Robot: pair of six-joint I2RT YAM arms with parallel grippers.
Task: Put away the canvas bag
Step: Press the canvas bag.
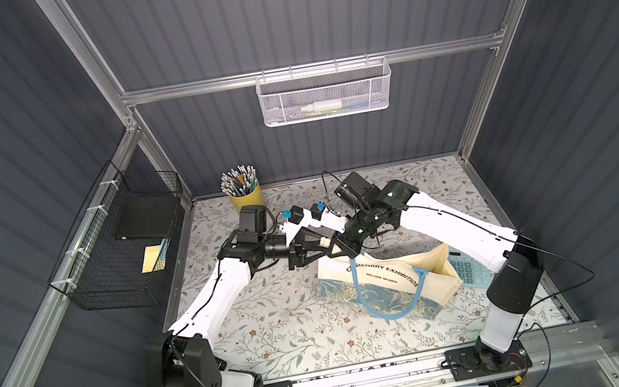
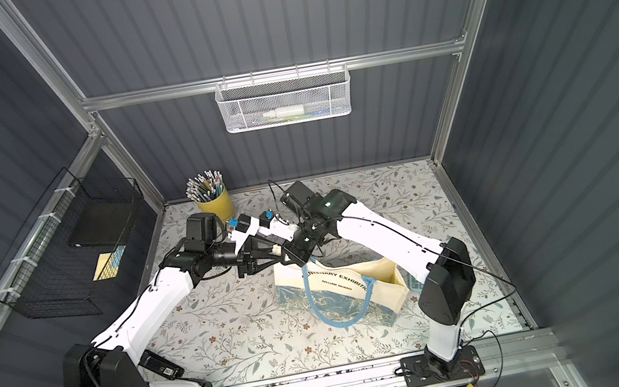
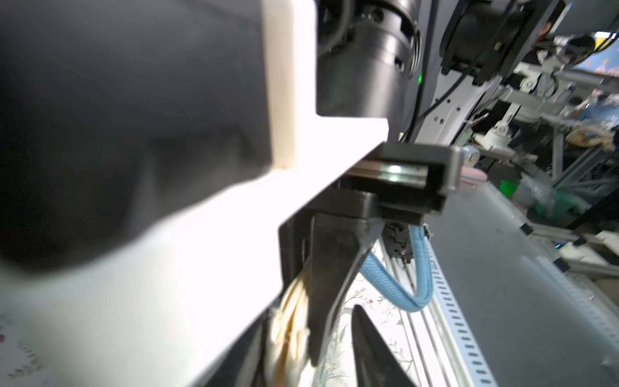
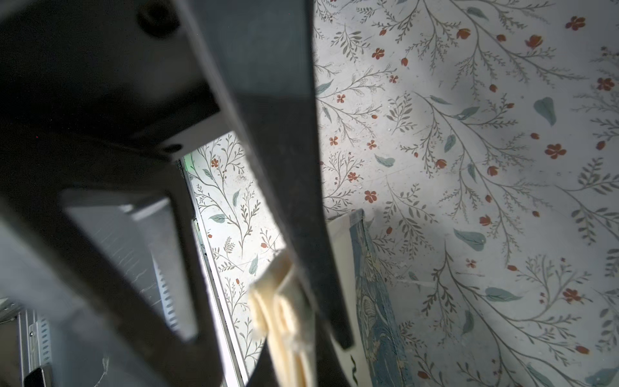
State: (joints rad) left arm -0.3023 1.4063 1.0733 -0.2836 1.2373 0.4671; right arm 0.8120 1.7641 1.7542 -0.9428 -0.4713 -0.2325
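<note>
On the right half of the worktop (image 1: 279, 334), the canvas bag (image 1: 389, 283) sits, its rim pinched by the closed right pincer (image 1: 341, 249), while the crowding left pincer (image 1: 322, 245) (whether it grips, I cannot tell) could knock that hold loose.

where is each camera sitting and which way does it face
Top views: high over the front edge, looking down at the table; left arm and right arm show whole, meeting at the canvas bag.
Left wrist: on the left arm, facing the front; black gripper fingers and the bag's blue handle show in its lower middle.
Right wrist: on the right arm, looking down at the table past black fingers.
Shared: both wrist views catch the bunched cream fabric; the top views nearly match.
</note>
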